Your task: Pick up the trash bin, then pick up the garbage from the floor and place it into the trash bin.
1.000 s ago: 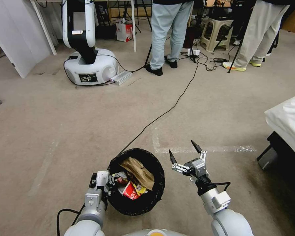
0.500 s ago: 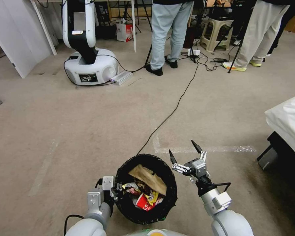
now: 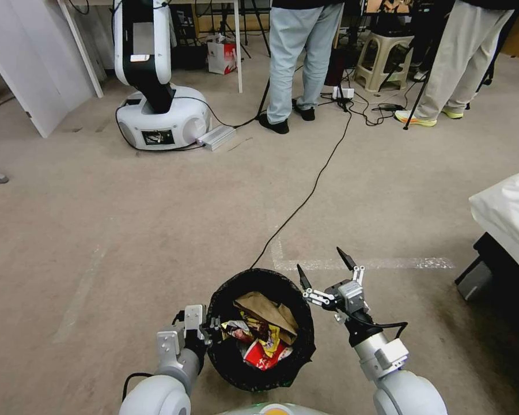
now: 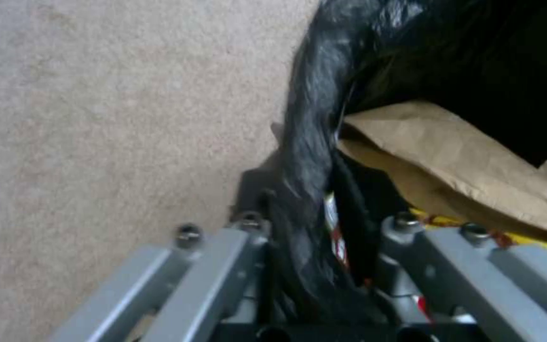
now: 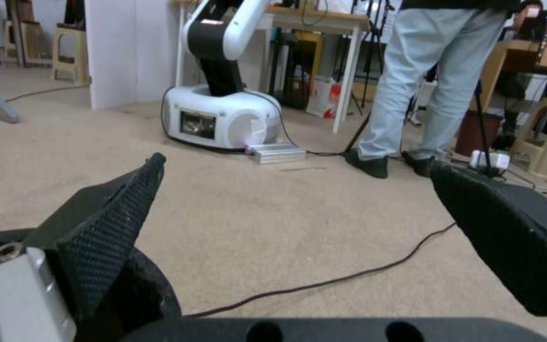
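Down near the robot's body, the trash bin (image 3: 261,328) stands on the floor by the left gripper (image 3: 210,331), whose fingers are opening around the left side of its bag-lined rim. The left wrist view shows this closely: the fold of black bag (image 4: 311,156) runs between the two grey fingers (image 4: 223,266), one outside the bin toward the carpet (image 3: 155,230) and one inside over the contents, both loosening from the plastic. Inside the bin lies the garbage: a brown paper bag (image 3: 268,308) across the far part, a yellow wrapper (image 3: 271,340) beneath it, a red-and-white wrapper (image 3: 262,358) at the near side, and a paler crumpled scrap (image 3: 236,329) close to the opening fingers. In the wrist view the paper bag (image 4: 470,171) sits just beyond the inner finger, with a strip of yellow (image 4: 476,228) under it. The right gripper (image 3: 326,270) hovers just right of the bin's far right rim, apart from it, its black-tipped fingers (image 3: 345,257) spread wide and pointing away from the robot, holding nothing. From the right wrist the two dark pads (image 5: 115,223) stand well apart, with the bin's black rim (image 5: 153,289) beside the left pad and bare carpet between them. A black cable (image 3: 317,173) runs from the bin's far edge across the carpet toward the far side of the room, where another white robot base (image 3: 161,118) stands at the far left.
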Robot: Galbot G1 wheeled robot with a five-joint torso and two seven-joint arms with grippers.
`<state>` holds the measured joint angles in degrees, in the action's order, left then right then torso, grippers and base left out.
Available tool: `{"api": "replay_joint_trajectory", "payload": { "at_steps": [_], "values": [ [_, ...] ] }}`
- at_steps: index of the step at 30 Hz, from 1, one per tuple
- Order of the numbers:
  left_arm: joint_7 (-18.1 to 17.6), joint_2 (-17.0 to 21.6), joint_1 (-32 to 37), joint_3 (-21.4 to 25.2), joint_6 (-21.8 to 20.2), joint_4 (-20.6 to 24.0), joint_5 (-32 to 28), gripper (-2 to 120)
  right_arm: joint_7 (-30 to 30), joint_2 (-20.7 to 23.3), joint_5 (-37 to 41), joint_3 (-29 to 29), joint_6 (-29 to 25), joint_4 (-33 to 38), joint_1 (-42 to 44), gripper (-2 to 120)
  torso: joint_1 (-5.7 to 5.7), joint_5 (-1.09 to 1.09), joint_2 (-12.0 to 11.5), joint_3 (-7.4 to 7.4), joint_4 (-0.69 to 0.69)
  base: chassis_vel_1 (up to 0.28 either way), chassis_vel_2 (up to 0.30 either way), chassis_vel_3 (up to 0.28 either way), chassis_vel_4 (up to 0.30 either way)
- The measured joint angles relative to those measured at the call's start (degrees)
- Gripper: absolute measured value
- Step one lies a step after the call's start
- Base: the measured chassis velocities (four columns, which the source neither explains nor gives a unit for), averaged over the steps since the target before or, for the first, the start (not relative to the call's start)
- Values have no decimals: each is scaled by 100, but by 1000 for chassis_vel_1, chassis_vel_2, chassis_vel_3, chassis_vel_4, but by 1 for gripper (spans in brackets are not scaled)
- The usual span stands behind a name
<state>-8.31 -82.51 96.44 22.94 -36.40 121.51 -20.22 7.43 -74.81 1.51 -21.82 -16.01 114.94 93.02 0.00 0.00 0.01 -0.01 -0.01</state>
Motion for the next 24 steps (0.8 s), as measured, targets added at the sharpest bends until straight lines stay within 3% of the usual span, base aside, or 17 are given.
{"api": "replay_joint_trajectory", "payload": {
  "at_steps": [2, 7, 17, 21, 24],
  "values": [
    [15, -12, -38, 20, 16, -23, -2, 31, 10, 9, 9, 2, -1, -8, -12, 100, 0, -5, 0, 0, -1, 0, 0, 0, 0],
    [31, -35, -96, 61, 62, -41, -24, 45, 26, 10, 11, 16, -11, -37, -20, 100, 0, -5, 0, 1, -1, 0, 0, 0, 0],
    [40, -111, -183, 131, 174, 0, -86, 86, 95, 2, -7, 39, -67, -89, 1, 100, 1, -2, -1, 2, 0, 0, 0, 0, 0],
    [14, -125, -209, 176, 249, 48, -103, 98, 114, -1, -25, 44, -84, -89, 23, 100, 1, -1, -1, 2, 0, 0, 0, 0, 0],
    [3, -131, -236, 212, 347, 112, -104, 99, 130, -3, -32, 44, -91, -89, 26, 100, 1, -1, -1, 2, 0, 0, 0, 0, 0]
  ]
}}
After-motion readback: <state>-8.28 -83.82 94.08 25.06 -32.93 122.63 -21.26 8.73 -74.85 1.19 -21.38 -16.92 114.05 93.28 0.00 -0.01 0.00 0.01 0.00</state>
